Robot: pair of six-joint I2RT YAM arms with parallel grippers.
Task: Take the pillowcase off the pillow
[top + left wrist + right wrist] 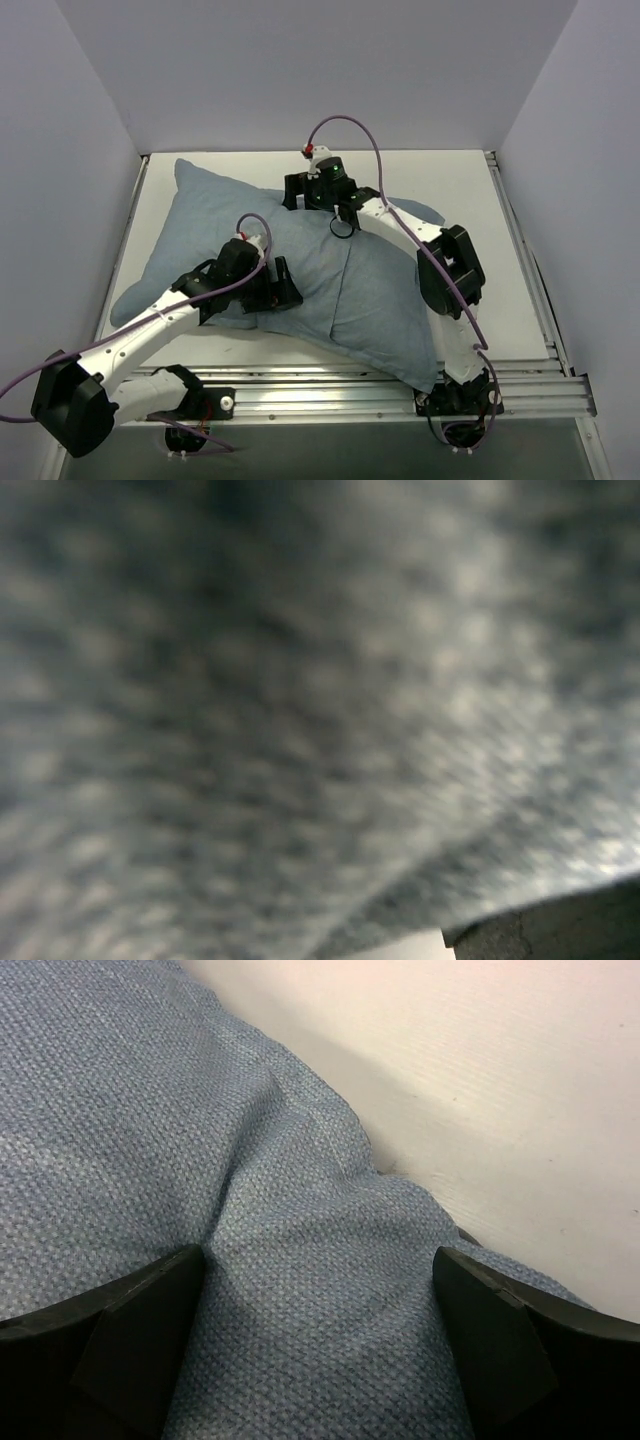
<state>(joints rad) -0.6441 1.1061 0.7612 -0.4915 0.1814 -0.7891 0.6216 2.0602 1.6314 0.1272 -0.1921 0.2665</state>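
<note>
The blue-grey pillowcase [370, 290] lies plump across the tabletop [460, 180]. My right pincer [318, 1260] is spread wide, pressing into the cloth at its far edge. My left pincer [283, 285] rests on the near-left part; I cannot tell its spread.

The pillowcase [345, 290] is plain pale blue-grey over its whole upper face. Close up in the right wrist view it shows a fine, even woven grain and no stripes. The table [455, 185] is white to cream. The left arm [140, 338] and right arm [395, 224] are white with black joints, and the right gripper [318, 1265] has black jaws. The cables [352, 126] are purple. A green light [331, 169] glows on the right wrist.
</note>
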